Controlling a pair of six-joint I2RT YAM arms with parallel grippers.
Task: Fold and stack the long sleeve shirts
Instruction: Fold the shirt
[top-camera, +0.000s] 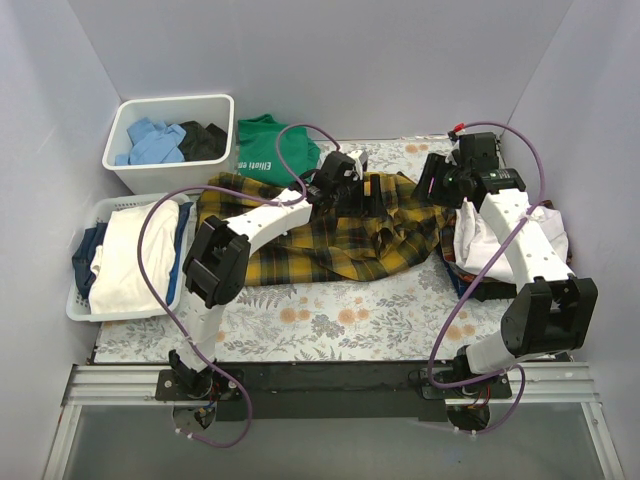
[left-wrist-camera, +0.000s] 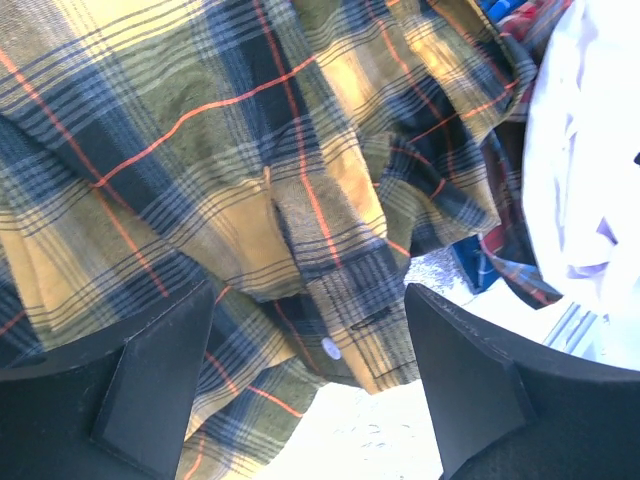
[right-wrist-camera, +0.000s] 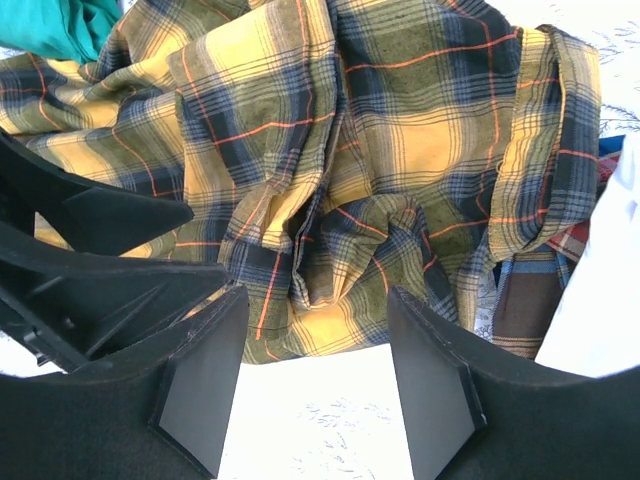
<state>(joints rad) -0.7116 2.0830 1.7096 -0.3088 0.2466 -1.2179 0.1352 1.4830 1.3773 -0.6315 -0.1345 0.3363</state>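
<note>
The yellow-and-black plaid shirt (top-camera: 330, 235) lies crumpled in the middle of the table. My left gripper (top-camera: 350, 172) hovers over its far edge, open and empty. In the left wrist view (left-wrist-camera: 310, 390) a buttoned cuff (left-wrist-camera: 345, 330) lies between the fingers, not held. My right gripper (top-camera: 435, 182) is open and empty over the shirt's far right edge. The right wrist view (right-wrist-camera: 315, 390) shows the plaid folds (right-wrist-camera: 350, 150) just beyond the fingers. The white shirt (top-camera: 482, 240) lies bunched at the right under my right arm, and also shows in the left wrist view (left-wrist-camera: 580, 150).
A green T-shirt (top-camera: 265, 150) lies at the back. A white bin (top-camera: 225, 110) at back left holds blue and black clothes. A white basket (top-camera: 85, 310) at left holds white and blue cloth. Dark plaid and blue cloth (top-camera: 460, 285) lies under the white shirt.
</note>
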